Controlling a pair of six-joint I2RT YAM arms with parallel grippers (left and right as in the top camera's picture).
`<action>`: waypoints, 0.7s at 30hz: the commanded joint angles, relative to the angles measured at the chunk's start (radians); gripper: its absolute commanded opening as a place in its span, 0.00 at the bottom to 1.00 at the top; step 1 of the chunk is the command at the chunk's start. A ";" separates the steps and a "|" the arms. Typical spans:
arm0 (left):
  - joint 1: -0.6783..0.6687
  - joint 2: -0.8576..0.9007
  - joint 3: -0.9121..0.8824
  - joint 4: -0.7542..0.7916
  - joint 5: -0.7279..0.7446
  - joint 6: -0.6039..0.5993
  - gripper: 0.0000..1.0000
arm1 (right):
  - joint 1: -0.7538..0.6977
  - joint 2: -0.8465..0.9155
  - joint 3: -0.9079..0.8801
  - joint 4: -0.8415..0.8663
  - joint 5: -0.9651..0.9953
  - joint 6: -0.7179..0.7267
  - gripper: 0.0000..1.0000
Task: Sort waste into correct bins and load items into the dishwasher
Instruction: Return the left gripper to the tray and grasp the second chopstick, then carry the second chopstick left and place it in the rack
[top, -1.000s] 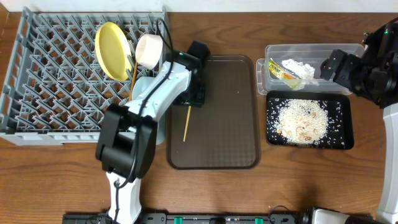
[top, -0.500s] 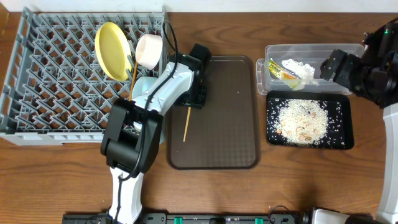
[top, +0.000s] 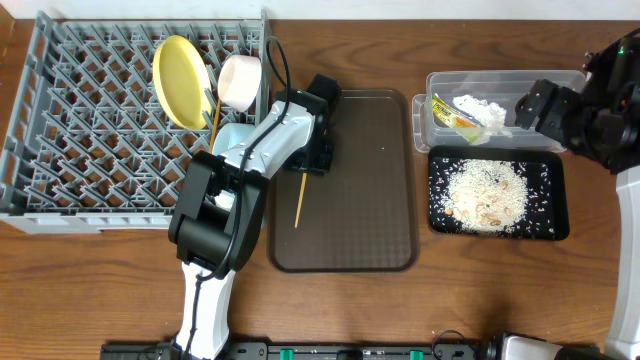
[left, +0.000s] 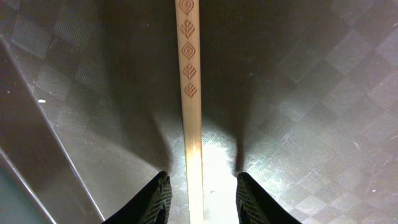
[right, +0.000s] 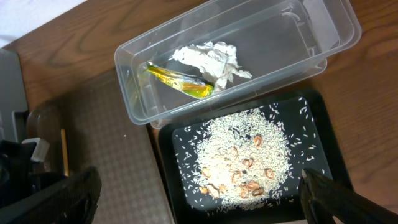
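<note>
A thin wooden chopstick (top: 299, 198) (left: 189, 93) lies on the dark brown tray (top: 370, 200). My left gripper (top: 318, 160) (left: 200, 186) is low over its upper end. The jaws stand either side of the stick with a small gap on each side, so it is open. A second chopstick (top: 214, 115) leans in the grey rack (top: 90, 120) with the yellow plate (top: 180, 70), a white-pinkish bowl (top: 240, 82) and a light blue bowl (top: 230, 140). My right gripper (top: 545, 105) (right: 198, 186) hangs wide open above the black tray (top: 552, 215), which holds rice scraps (right: 242, 155).
The clear tub (top: 505, 82) (right: 298, 37) behind the black tray holds a crumpled tissue (right: 208, 59) and the green-and-yellow wrapper (right: 180, 81). The rack fills the left of the table. The left arm reaches across the rack's right edge and hides part of the blue bowl.
The left arm's elbow has swung a little to the right while its gripper stayed over the chopstick's end. The right arm has not moved.
</note>
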 joint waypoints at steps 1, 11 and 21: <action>0.000 0.022 -0.002 0.006 -0.001 0.017 0.35 | -0.005 0.002 0.000 -0.001 0.003 -0.008 0.99; 0.001 0.083 -0.008 0.010 0.048 0.017 0.30 | -0.005 0.002 0.000 -0.001 0.003 -0.008 0.99; 0.001 0.080 0.047 -0.050 0.047 0.017 0.07 | -0.005 0.002 0.000 -0.001 0.003 -0.008 0.99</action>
